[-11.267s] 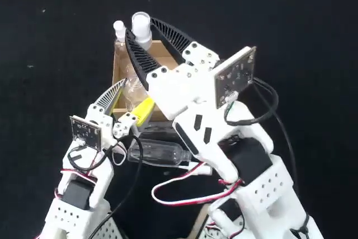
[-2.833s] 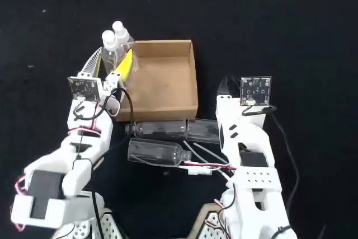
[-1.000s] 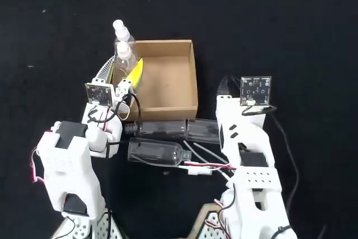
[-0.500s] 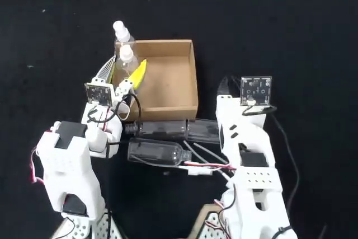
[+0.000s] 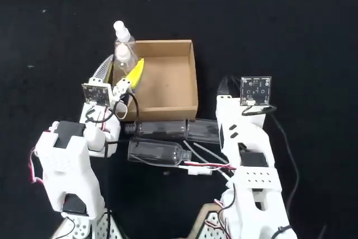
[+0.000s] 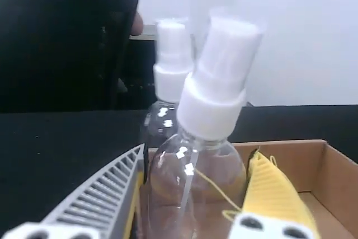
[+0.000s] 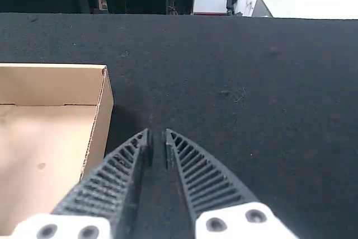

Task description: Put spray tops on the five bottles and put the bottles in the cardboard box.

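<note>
One clear plastic bottle with a white spray top (image 5: 124,55) sits clamped in my left jaws. It has shifted from outside to over the brown cardboard box's (image 5: 168,85) left wall, so lowering it in comes next. My right jaws rest closed and empty, right of the box.

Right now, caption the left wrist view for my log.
Left gripper grips a spray-topped bottle beside a second bottle, by the cardboard box.
</note>
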You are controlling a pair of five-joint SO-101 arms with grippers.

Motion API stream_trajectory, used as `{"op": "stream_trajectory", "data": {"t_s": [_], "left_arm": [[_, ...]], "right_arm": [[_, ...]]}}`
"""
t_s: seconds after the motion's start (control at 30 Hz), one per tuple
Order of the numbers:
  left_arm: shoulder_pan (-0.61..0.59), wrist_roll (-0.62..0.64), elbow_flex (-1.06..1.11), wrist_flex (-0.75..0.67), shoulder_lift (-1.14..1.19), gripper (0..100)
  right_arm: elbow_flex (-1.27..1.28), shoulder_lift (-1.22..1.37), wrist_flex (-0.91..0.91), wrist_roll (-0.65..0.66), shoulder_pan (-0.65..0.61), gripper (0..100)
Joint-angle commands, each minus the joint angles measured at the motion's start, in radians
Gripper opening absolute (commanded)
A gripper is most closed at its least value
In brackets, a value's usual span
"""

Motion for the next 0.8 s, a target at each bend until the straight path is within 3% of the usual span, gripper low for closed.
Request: {"op": "stream_trajectory", "data": {"t_s": [0.0, 0.6, 0.77], "left_arm": [[-0.016, -0.009, -0.031, -0.023, -0.017, 17], [-0.005, -0.009, -0.019, -0.017, -0.066, 17], [-0.007, -0.009, 0.018, 0.014, -0.127, 28]], "right_arm": [[-0.010, -0.007, -0.032, 0.009, -0.015, 2.5], [-0.010, -0.007, -0.032, 0.009, -0.015, 2.5], [-0.012, -0.007, -0.032, 0.009, -0.015, 2.5]]}}
